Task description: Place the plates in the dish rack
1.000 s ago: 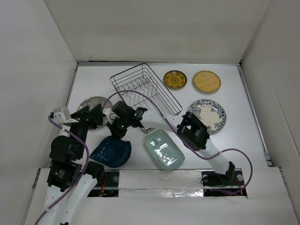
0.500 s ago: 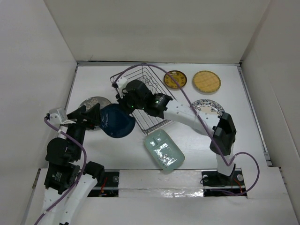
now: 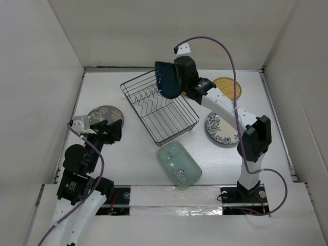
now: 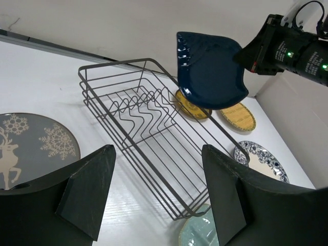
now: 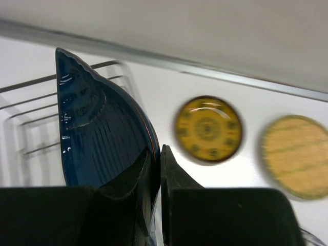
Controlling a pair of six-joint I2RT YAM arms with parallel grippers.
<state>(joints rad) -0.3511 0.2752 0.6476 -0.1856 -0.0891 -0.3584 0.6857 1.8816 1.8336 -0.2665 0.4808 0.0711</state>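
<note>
My right gripper (image 3: 173,78) is shut on the edge of the dark blue leaf-shaped plate (image 3: 166,79). It holds the plate on edge in the air over the far end of the wire dish rack (image 3: 160,110). The right wrist view shows both fingers pinching the plate's (image 5: 97,138) rim. My left gripper (image 3: 110,131) is open and empty beside the grey floral plate (image 3: 101,113), left of the rack (image 4: 154,133). The pale green glass plate (image 3: 179,163) lies in front of the rack. The blue-and-white patterned plate (image 3: 220,128) lies to its right. Two yellow plates (image 4: 192,108) (image 4: 239,116) lie to the right of the rack's far end.
White walls close in the table on the left, back and right. The right arm and its purple cable (image 3: 225,46) reach across the right side of the table and hide one yellow plate in the top view. The rack holds no dishes.
The right arm has lifted the blue plate from the front left of the table and carried it back and up over the rack's far end. The left gripper has moved a little towards the rack.
</note>
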